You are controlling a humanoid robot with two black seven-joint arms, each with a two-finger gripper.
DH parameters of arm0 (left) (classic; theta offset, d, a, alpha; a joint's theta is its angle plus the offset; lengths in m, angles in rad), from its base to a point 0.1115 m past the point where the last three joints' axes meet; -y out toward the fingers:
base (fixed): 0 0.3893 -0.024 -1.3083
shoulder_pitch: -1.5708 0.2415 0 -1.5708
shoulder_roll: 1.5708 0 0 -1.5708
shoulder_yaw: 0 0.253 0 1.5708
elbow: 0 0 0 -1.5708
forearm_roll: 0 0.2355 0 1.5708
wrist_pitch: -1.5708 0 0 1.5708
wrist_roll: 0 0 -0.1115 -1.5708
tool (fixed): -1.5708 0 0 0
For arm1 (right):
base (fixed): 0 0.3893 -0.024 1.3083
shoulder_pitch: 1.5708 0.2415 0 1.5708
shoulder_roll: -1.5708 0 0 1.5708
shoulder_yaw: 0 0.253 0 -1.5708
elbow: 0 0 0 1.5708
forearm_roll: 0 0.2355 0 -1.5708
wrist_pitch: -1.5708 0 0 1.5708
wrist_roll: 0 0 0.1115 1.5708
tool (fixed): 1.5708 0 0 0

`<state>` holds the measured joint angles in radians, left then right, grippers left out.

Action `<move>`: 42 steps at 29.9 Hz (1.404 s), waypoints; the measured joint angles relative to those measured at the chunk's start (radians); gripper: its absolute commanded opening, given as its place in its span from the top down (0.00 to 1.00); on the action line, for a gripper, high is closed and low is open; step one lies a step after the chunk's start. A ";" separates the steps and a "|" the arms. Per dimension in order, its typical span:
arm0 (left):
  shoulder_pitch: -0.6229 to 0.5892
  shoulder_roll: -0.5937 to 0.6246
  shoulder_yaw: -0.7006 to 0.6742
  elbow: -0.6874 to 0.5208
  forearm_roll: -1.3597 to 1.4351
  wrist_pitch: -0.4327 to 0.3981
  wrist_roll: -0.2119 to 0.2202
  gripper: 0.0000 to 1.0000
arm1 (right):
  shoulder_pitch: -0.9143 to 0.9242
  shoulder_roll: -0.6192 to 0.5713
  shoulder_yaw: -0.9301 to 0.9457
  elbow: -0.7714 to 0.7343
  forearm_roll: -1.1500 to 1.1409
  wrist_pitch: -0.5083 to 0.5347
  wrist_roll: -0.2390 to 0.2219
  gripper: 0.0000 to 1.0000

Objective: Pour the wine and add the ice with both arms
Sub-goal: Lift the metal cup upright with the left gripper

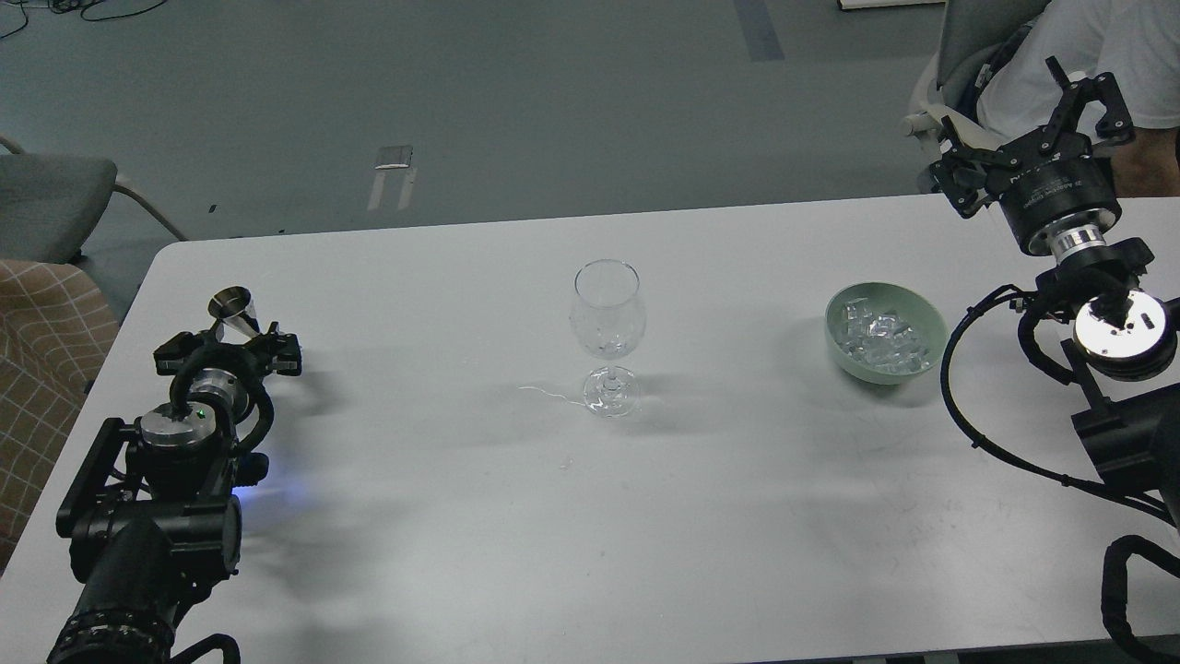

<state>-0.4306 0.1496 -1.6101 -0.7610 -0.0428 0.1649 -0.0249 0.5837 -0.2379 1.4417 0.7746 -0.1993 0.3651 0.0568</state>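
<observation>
Left end effector (pixel 241 343) state unclear beside jigger (pixel 234 312); right end effector (pixel 1092 97) spread past table edge (pixel 553 219)

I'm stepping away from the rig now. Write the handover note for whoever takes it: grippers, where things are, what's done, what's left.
Left gripper: at the metal jigger near the table's left edge; seen end-on, so grip cannot be confirmed.
Right gripper: raised past the far right edge, fingers spread, empty.
Wine glass: upright at table centre, with some clear content in the bowl; wine or ice, cannot tell.
Ice: heaped in the green bowl right of the glass.
Left: confirm the pour, then move ice to the glass.
</observation>
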 measured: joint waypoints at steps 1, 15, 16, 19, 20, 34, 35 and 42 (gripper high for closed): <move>-0.001 0.000 0.000 0.003 0.000 -0.003 0.000 0.38 | 0.001 0.000 -0.001 0.000 0.000 0.000 0.000 0.00; -0.057 -0.001 0.003 0.089 0.000 -0.051 -0.001 0.39 | 0.010 -0.001 -0.001 -0.001 0.000 0.000 -0.002 0.00; -0.057 -0.001 0.002 0.090 0.000 -0.052 -0.001 0.43 | 0.010 -0.001 -0.001 -0.001 -0.001 0.000 -0.002 0.00; -0.057 -0.001 0.001 0.092 0.000 -0.054 -0.001 0.54 | 0.010 -0.001 -0.001 -0.001 -0.002 0.000 -0.002 0.00; -0.057 -0.001 0.001 0.092 0.000 -0.054 -0.001 0.58 | 0.010 -0.001 -0.001 -0.001 -0.003 0.000 -0.002 0.00; -0.057 -0.003 0.003 0.093 0.000 -0.068 0.002 0.69 | 0.022 -0.001 -0.003 -0.001 -0.003 0.000 -0.002 0.00; -0.057 -0.003 0.003 0.093 0.000 -0.069 0.002 0.69 | 0.022 -0.001 -0.003 -0.001 -0.003 0.000 -0.002 0.00; -0.056 -0.004 0.000 0.093 0.000 -0.073 0.002 0.69 | 0.016 -0.002 -0.004 -0.001 -0.003 0.000 -0.002 0.00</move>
<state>-0.4871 0.1460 -1.6102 -0.6683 -0.0430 0.0924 -0.0231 0.5993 -0.2396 1.4378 0.7732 -0.2025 0.3651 0.0551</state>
